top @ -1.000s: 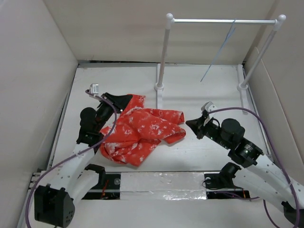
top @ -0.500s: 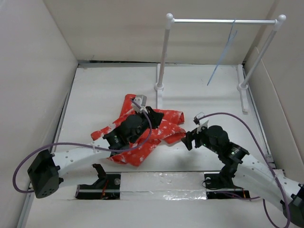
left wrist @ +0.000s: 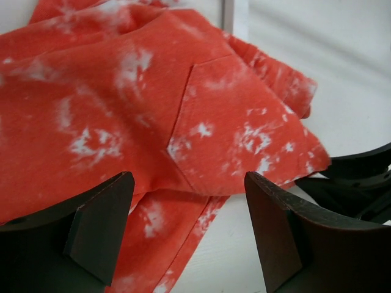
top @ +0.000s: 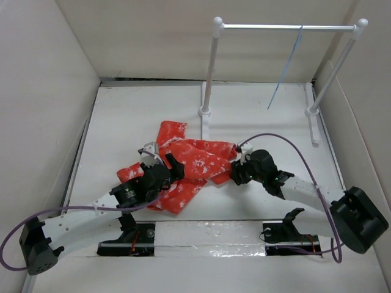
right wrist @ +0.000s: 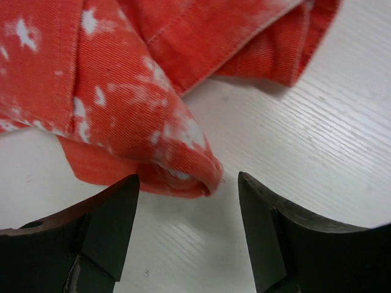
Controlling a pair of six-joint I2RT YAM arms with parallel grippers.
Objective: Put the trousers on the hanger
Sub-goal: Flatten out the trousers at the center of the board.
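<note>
White desk [top: 263,128], walled. Trousers [top: 192,163]: crumpled, lying near the rack's [top: 211,67] left post. Hanger [top: 286,66]: hung from that rack's bar. Left hand [left wrist: 188,183]: open, above the trousers. Right hand [right wrist: 186,180]: fingers apart, straddling a fabric edge. Step: grasping. Next: probably pinch, then lift rackward.

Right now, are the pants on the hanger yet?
Not yet. The trousers lie crumpled on the table, and the hanger hangs bare on the rack. The left gripper is open above the fabric and the right gripper is closing at the fabric's edge. Grabbing, lifting and hanging are all left.
</note>
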